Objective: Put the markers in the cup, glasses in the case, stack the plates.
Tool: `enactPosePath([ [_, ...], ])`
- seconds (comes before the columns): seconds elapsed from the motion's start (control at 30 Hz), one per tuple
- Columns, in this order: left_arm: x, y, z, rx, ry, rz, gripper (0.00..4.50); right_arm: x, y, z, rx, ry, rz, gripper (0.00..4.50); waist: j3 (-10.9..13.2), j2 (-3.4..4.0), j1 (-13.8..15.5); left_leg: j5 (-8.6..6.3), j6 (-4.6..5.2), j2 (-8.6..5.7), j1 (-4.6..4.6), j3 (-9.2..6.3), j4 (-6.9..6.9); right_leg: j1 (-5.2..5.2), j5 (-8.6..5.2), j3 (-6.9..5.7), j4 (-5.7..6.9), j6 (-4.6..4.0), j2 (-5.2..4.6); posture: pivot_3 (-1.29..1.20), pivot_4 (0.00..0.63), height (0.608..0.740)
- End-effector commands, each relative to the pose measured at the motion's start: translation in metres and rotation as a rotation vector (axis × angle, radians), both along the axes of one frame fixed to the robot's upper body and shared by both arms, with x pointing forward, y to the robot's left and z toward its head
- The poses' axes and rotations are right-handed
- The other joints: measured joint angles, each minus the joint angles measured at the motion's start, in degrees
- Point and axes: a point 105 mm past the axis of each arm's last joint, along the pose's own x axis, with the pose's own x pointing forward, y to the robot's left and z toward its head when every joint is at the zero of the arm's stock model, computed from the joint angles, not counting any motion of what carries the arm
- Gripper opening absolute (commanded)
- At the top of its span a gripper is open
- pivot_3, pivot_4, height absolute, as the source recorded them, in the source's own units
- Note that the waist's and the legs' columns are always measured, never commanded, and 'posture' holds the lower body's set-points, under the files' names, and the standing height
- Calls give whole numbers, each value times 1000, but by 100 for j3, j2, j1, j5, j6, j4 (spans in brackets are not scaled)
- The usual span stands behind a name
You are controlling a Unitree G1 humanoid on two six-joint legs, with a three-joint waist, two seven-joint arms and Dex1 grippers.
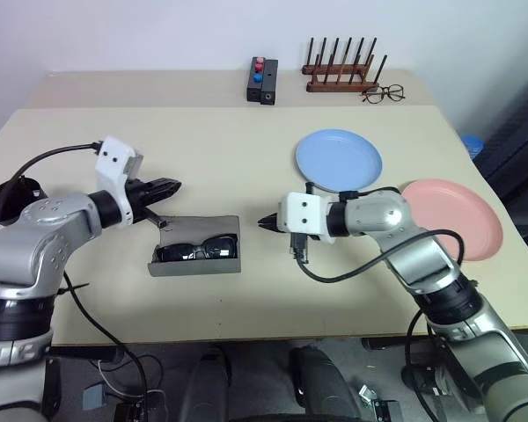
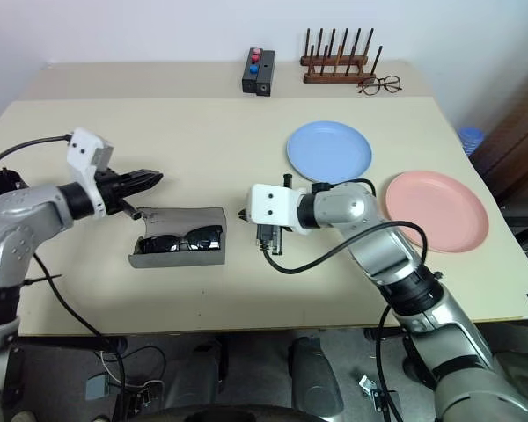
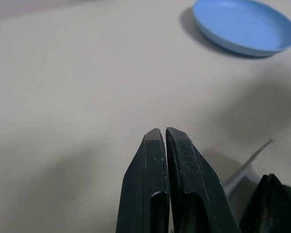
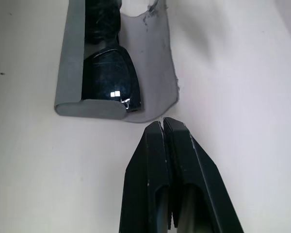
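The grey case [image 1: 194, 266] lies open near the table's front, and the black glasses [image 1: 196, 251] rest inside it with its lid [image 1: 207, 226] folded flat behind. My left gripper [image 1: 172, 185] hovers shut and empty above the case's back left corner. My right gripper [image 1: 266, 223] is shut and empty just to the right of the case, pointing at it; the right wrist view shows the glasses [image 4: 109, 77] close ahead. The light blue plate [image 1: 339, 159] and the pink plate [image 1: 453, 218] lie side by side, apart. A dark round shape [image 1: 4, 200] behind my left arm may be the cup. The markers are out of view.
At the table's far edge stand a small black box with red and blue buttons [image 1: 262, 79], a wooden peg rack [image 1: 341, 70] and wire-framed clear eyeglasses [image 1: 384, 93]. A cable hangs from each wrist. Bare tabletop lies between the case and the back items.
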Motion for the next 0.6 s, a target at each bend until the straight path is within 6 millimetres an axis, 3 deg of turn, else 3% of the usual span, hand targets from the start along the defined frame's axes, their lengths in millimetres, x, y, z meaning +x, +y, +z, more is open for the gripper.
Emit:
enactPosePath([
  [0.03, -3, -6, -14, 81, 97, -99, 101, -15, -6, 13, 49, -19, 37, 0, 0, 0, 1, 0, 0, 0, 0, 0, -1, -1, 0, 0, 0, 1, 0, 0, 150, 738],
  [0.27, -37, -12, -23, 175, 164, -360, 101, -18, -10, 12, 63, -15, 15, 0, 2, 3, 3, 0, 0, 1, 0, 0, -2, -2, -3, 0, 3, -2, -1, 0, 150, 738],
  [0.6, -78, -5, -39, 263, 203, -478, 101, -13, -9, 14, 71, -21, 8, 0, 2, 3, 9, 0, 0, 0, -2, 2, 0, -2, -4, 0, -1, -4, -5, 0, 150, 738],
])
